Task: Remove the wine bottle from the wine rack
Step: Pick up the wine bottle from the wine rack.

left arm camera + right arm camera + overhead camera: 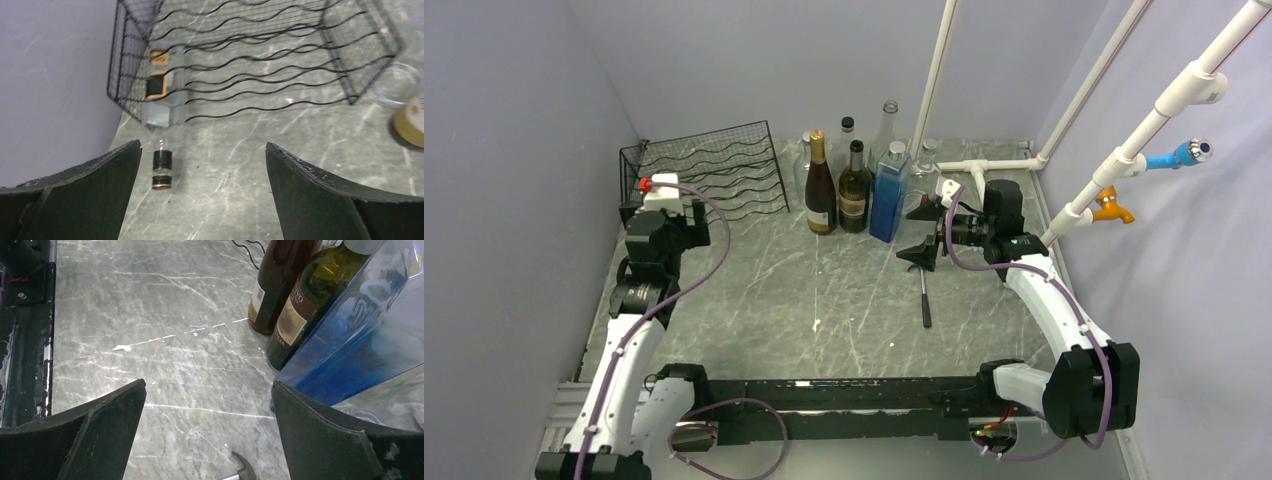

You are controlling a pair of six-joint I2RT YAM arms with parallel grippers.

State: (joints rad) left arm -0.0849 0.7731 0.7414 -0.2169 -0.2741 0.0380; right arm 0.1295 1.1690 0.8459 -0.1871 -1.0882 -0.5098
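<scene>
The black wire wine rack (714, 170) stands at the back left of the table, and in the left wrist view the wine rack (260, 55) fills the top. A clear wine bottle (162, 95) with a black and orange label lies in its bottom left slot. The bottle's neck, with a black cap (161, 170), sticks out towards me. My left gripper (202, 165) is open just in front of the rack, the cap close to its left finger (100, 185) without touching. In the top view my left gripper (664, 195) covers that bottle. My right gripper (921, 234) is open and empty, beside the standing bottles.
Several bottles stand at the back centre: a brown one (820, 185), a dark green one (855, 190), a blue square one (890, 195) and a clear one (886, 125). A hammer (923, 290) lies under my right gripper. White pipes (984, 165) run along the right wall.
</scene>
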